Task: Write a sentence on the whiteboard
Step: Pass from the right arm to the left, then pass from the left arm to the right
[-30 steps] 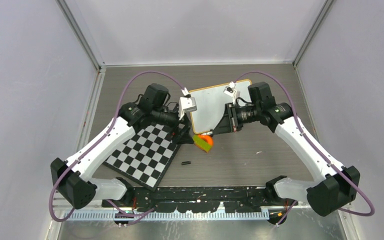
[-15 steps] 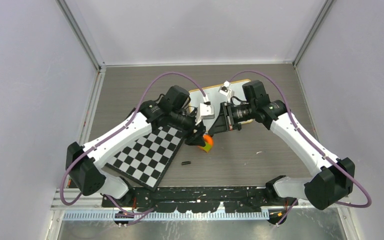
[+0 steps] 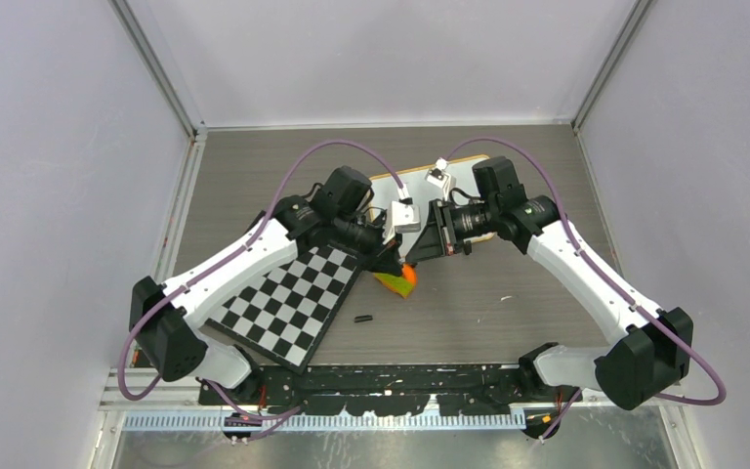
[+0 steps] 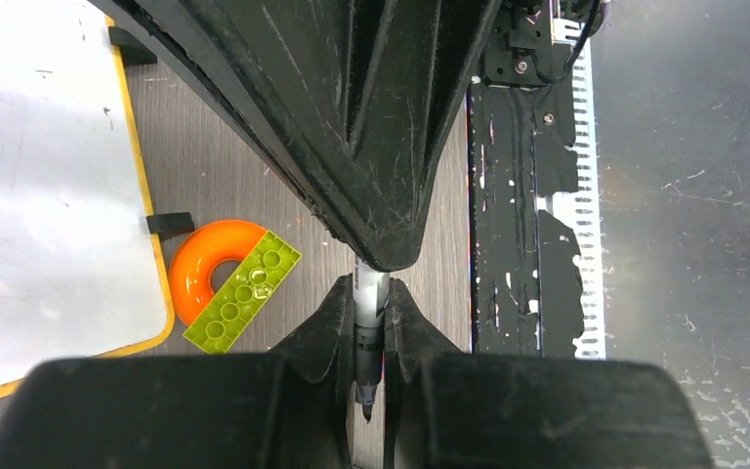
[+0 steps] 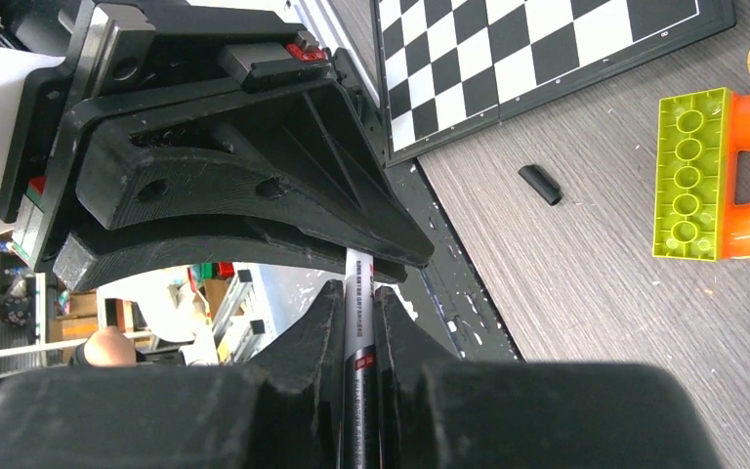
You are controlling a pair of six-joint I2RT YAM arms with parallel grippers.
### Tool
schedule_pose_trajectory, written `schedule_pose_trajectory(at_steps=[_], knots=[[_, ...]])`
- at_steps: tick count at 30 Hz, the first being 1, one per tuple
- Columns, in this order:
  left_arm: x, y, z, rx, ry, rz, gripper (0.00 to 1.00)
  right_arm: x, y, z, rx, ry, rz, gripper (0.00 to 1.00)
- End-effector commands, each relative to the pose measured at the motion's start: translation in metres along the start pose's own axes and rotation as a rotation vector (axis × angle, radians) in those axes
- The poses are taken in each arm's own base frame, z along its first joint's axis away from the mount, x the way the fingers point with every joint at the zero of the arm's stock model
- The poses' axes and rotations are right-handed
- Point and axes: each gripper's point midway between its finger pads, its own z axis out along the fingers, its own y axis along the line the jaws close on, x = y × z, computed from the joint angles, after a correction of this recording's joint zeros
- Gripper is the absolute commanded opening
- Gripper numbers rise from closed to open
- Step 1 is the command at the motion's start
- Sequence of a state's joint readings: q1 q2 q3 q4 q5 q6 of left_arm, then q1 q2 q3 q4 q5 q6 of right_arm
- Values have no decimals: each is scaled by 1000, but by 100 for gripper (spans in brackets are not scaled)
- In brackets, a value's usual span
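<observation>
No words can be read: the marker, at six o'clock in the right wrist view, bears print too fine to make out, while the whiteboard, at nine o'clock in the left wrist view, shows only faint specks.

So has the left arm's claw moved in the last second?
Yes. The left gripper swung rightward, away from the far corner of the chequered board, to meet the right gripper, and is shut on the marker.

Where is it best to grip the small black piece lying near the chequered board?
Take the black piece across its narrow middle, coming straight down from above: it lies flat on the table, oblong, with both long sides free.
</observation>
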State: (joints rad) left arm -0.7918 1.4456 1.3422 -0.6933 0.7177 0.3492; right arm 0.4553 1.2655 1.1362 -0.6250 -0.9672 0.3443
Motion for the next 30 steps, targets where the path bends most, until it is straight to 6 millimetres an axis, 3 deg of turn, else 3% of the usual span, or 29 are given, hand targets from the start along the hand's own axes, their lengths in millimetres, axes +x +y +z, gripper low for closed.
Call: schedule_pose_trajectory(at_steps=[1,8,25,30], knots=[[-24,10,-3,-43,-56,49,0,0,16,-2,-50,10,-40,20],[-19,8,0,-23,-42,48,0,5,20,-2,-58,36,-60,28],[-13,7,0,-15,-15,46,0,14,20,-1,-46,85,-76,28],[-12,6,0,-17,-15,40,0,13,22,-2,-42,79,-77,17]])
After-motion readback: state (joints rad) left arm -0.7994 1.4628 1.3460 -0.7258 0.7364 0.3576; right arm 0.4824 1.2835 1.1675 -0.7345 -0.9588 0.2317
